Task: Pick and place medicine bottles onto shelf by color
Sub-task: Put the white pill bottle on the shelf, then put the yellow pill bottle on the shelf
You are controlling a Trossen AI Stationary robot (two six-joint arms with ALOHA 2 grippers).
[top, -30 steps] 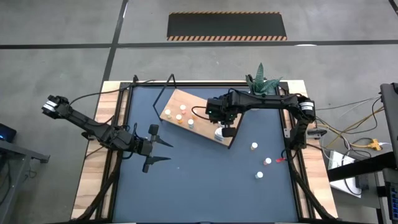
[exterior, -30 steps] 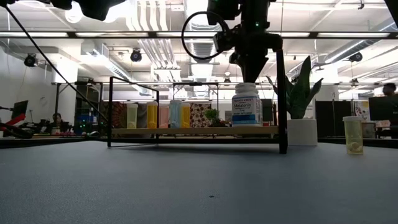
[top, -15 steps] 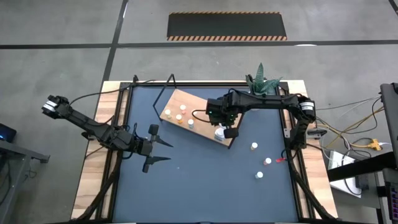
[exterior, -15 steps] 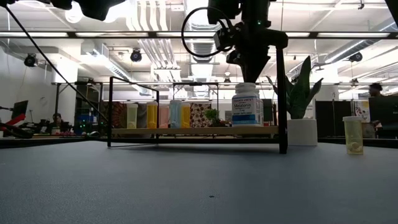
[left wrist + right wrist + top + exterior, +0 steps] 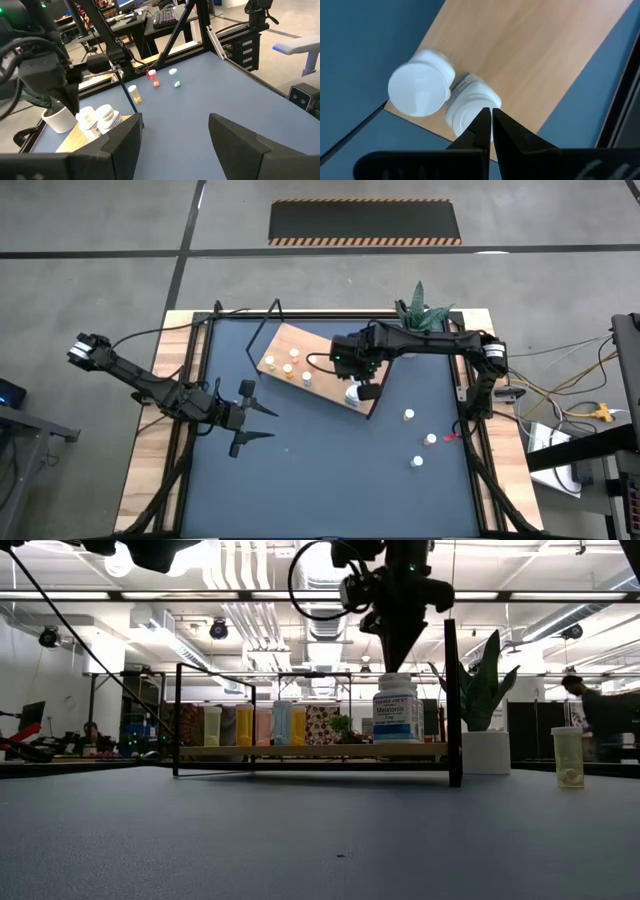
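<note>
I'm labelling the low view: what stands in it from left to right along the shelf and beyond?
Row of small medicine bottles → big white bottle with the right end effector just above it → white pot with plant → yellowish bottle on the table.

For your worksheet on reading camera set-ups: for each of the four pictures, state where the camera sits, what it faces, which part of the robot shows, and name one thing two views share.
High view: above the table, looking straight down; both arms, shelf.
Low view: at tabletop height, looking level; right gripper above a big white bottle.
Left wrist view: on the left arm, facing across the table; left gripper open.
Right wrist view: on the right arm, looking down; right gripper shut.
Shared: both wrist views show the two big white bottles.
</note>
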